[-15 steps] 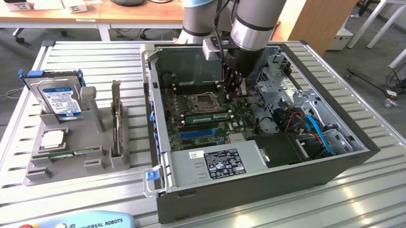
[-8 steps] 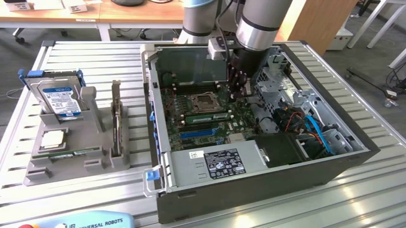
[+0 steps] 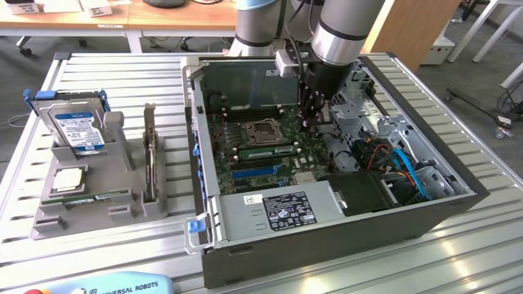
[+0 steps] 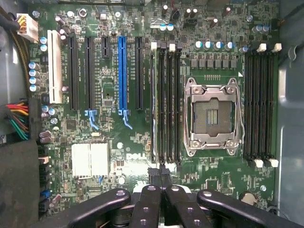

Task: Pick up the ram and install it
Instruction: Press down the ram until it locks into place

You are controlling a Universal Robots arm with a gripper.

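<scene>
The gripper (image 4: 159,172) hangs low inside the open computer case (image 3: 327,251), at one end of the memory slots (image 4: 259,104) that flank the processor socket (image 4: 213,116). Its 2 fingers (image 4: 147,204) are drawn together until the tips meet, with nothing seen clamped between them. The tips lie just over 1 end of the ram (image 4: 154,104), which stands in the slot farthest from the socket on the side toward the 1 blue expansion slot (image 4: 121,76); I cannot tell whether they touch it. There are 8 memory slots, 4 on each side of the socket, and the other 7 are bare. The socket's lid frame is shut over bare contacts. On the socket's side toward the exterior view's right, a drive cage with blue and orange cables (image 3: 408,168) crowds the case wall. The power supply (image 3: 278,211) fills the near corner, so the free room lies straight above the board. Well off the socket toward the exterior view's left, a grey fixture (image 3: 49,223) carries 1 hard drive (image 3: 78,125), 1 silver processor chip (image 3: 67,179), 1 upright expansion card (image 3: 149,160) and 1 flat green stick (image 3: 86,197). Everything rests on a slatted metal table (image 3: 122,73). Beyond the table stand wooden desks (image 3: 163,18).
</scene>
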